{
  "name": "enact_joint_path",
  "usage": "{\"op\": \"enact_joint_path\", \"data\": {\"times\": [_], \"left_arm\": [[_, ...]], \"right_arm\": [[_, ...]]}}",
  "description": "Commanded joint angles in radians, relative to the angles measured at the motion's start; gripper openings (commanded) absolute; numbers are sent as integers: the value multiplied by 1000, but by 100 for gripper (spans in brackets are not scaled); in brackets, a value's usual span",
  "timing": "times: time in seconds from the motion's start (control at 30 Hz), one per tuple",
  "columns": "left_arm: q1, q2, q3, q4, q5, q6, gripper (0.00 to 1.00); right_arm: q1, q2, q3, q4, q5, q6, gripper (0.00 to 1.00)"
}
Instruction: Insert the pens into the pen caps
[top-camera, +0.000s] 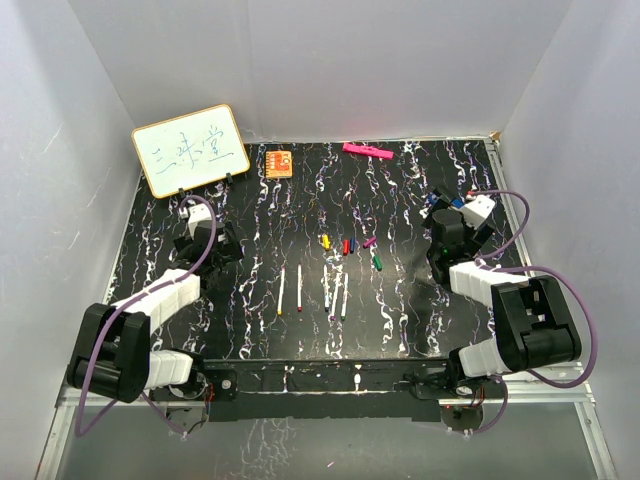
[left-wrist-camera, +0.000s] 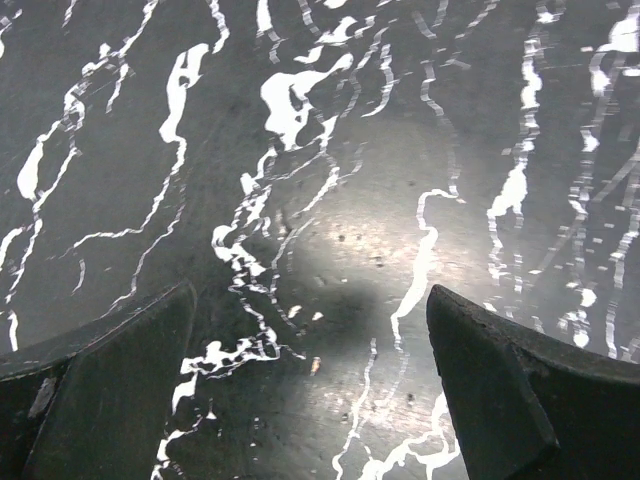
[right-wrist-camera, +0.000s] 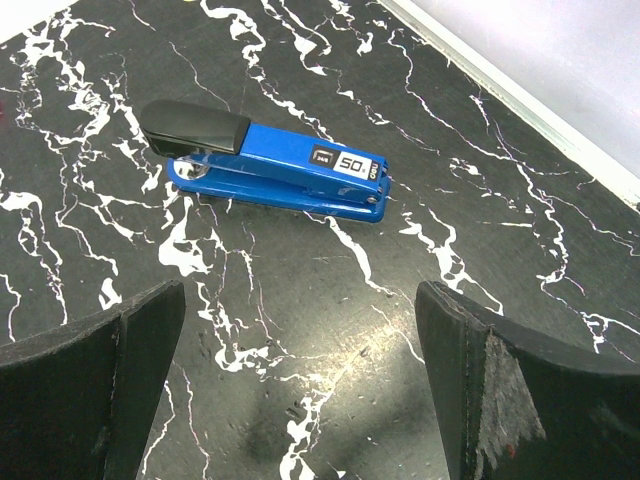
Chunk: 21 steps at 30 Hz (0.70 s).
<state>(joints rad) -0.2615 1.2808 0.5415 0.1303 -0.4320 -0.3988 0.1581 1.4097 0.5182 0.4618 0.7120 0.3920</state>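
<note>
Hovering jaws: left and right pairs wide open, empty.
Pens (top-camera: 300, 288): likely light, stiff, slick; pinch mid-shaft; between both jaws.
Pen caps (top-camera: 346, 246): tiny, probably skittish; nearer right jaws.

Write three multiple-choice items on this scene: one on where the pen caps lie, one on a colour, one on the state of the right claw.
1. In the top view, where do the pen caps lie relative to the pens?
A. beyond them, farther from the robot
B. in front of them, nearer the robot
C. stacked on top of them

2. What colour is the body of the stapler?
A. red
B. blue
C. yellow

3. The right claw is:
A. shut on a pen
B. shut on the stapler
C. open, holding nothing

Answers:
1. A, the caps sit above the pen row in the top view.
2. B, the right wrist view shows a blue body with a black end.
3. C, its jaws stand wide apart with nothing between them.
</note>
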Motion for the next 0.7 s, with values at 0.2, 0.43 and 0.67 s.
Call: {"op": "enact_joint_path", "data": {"times": [0.2, 0.43, 0.67], "left_arm": [[-8, -101, 52, 47, 158, 62, 99], [-8, -57, 145, -27, 225, 63, 99], [-10, 56, 254, -133, 299, 93, 99]], "right_arm": [[3, -65, 69, 48, -39, -8, 98], [-40, -125, 90, 87, -218, 19, 98], [-48, -147, 38, 269, -303, -123, 98]]}}
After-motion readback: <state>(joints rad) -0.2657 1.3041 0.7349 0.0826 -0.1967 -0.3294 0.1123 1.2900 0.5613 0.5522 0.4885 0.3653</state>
